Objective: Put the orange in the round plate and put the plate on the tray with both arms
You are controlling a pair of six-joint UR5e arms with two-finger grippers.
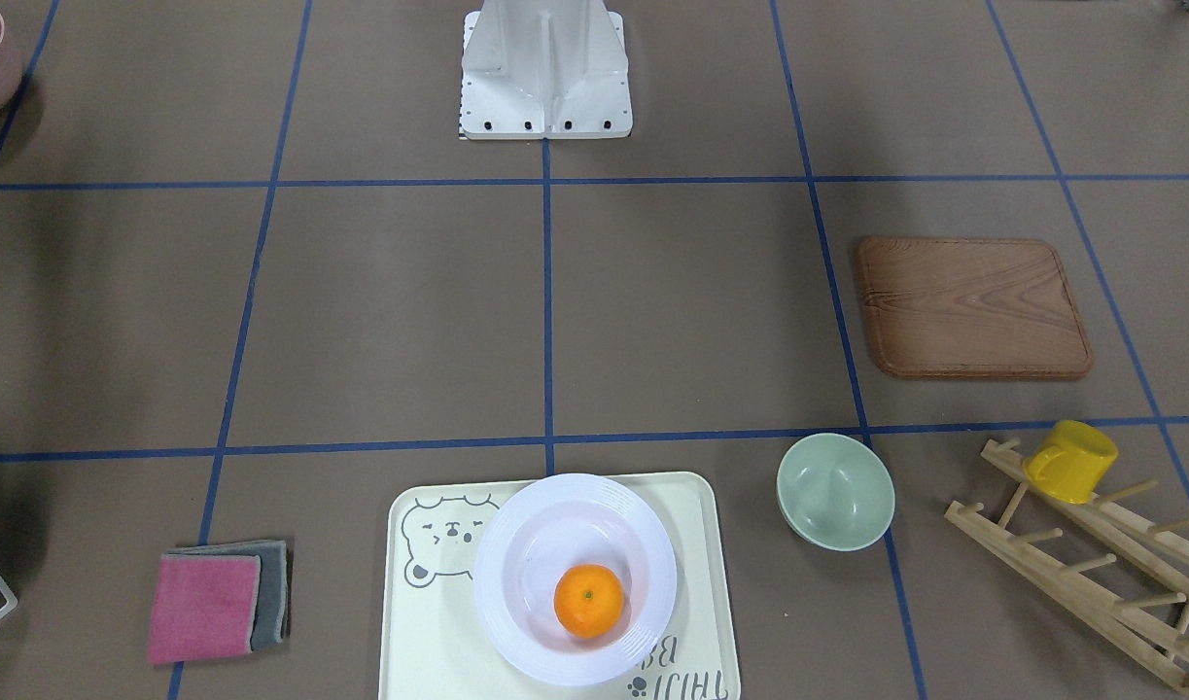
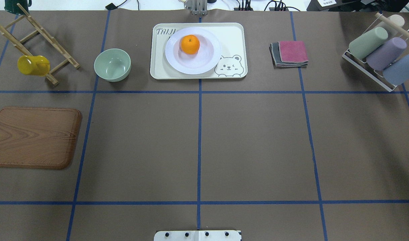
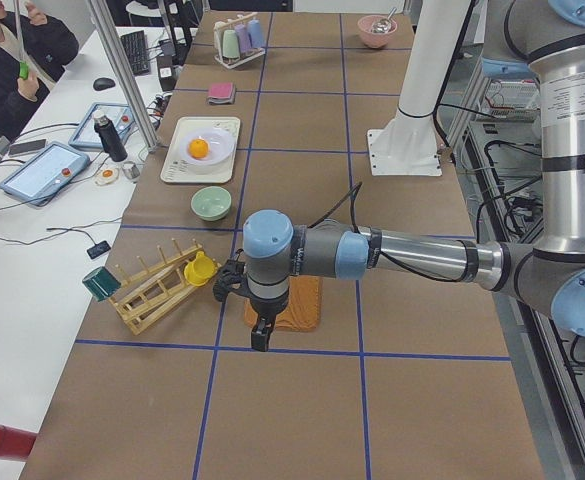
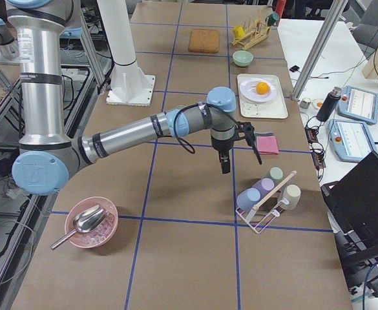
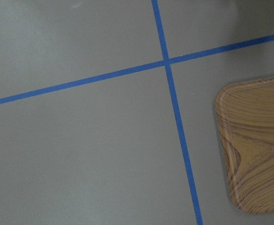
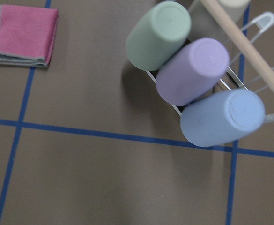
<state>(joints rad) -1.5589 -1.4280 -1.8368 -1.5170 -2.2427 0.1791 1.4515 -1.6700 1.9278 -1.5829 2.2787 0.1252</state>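
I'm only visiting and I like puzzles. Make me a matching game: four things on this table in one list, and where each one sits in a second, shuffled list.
Things:
1. orange
2. round plate
3. yellow mug
4. pink cloth

Places:
A. hung on a peg of the wooden rack
B. resting on the tray
C. lying in the round plate
D. folded on top of a grey cloth

Right pairs: 1-C, 2-B, 3-A, 4-D.
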